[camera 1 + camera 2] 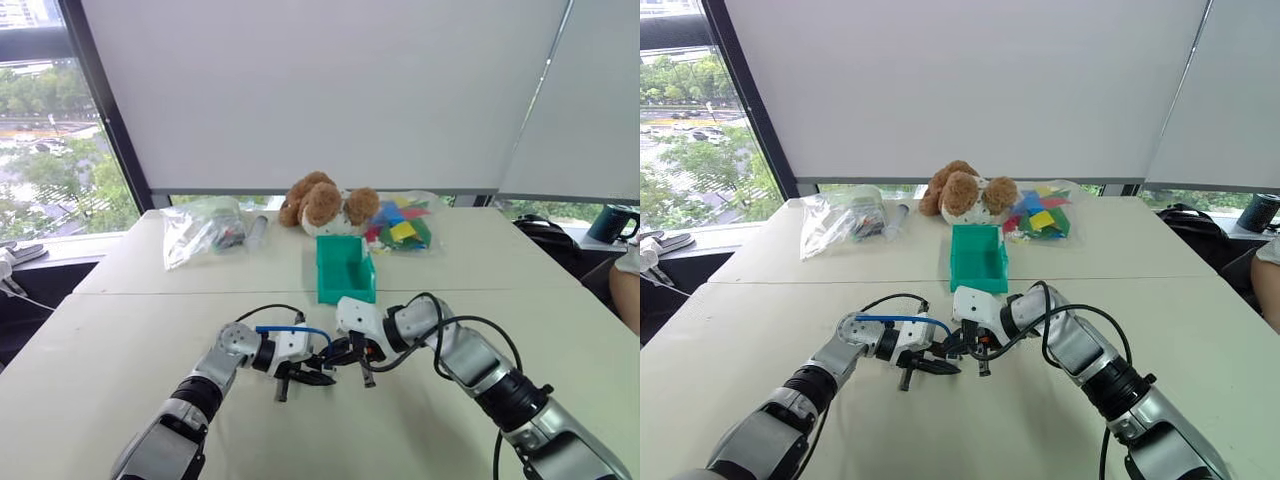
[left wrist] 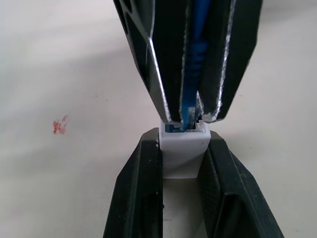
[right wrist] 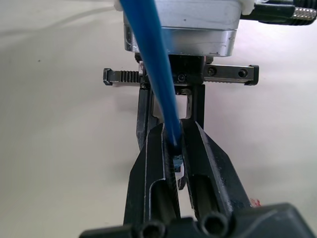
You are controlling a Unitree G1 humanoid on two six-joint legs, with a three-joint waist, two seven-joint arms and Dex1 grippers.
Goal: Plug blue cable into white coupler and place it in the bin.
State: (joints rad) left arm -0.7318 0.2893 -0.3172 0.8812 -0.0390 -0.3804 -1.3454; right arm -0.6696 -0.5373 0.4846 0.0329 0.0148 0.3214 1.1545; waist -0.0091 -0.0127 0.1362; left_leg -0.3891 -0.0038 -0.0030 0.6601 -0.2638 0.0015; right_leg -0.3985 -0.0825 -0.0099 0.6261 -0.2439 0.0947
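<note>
Blue cable [image 2: 190,74] pinched near its plug by the right claw [image 2: 190,116], plug tip meeting the open socket of the white coupler [image 2: 182,148], itself clamped by the left claw [image 2: 182,163] so the socket faces the oncoming plug. Seemingly partway in, not judged fully seated. Rest of the cable arching back in a loop over the left wrist, free of the table [image 1: 120,340], so no drag on the joint. Both claws clenched, meeting tip to tip just above the table for alignment. Bin [image 1: 345,270] just beyond, low front towards the claws, apparently empty and ready for the drop. Further back, a plush toy [image 1: 325,203] and clear bags [image 1: 205,228], well apart.
</note>
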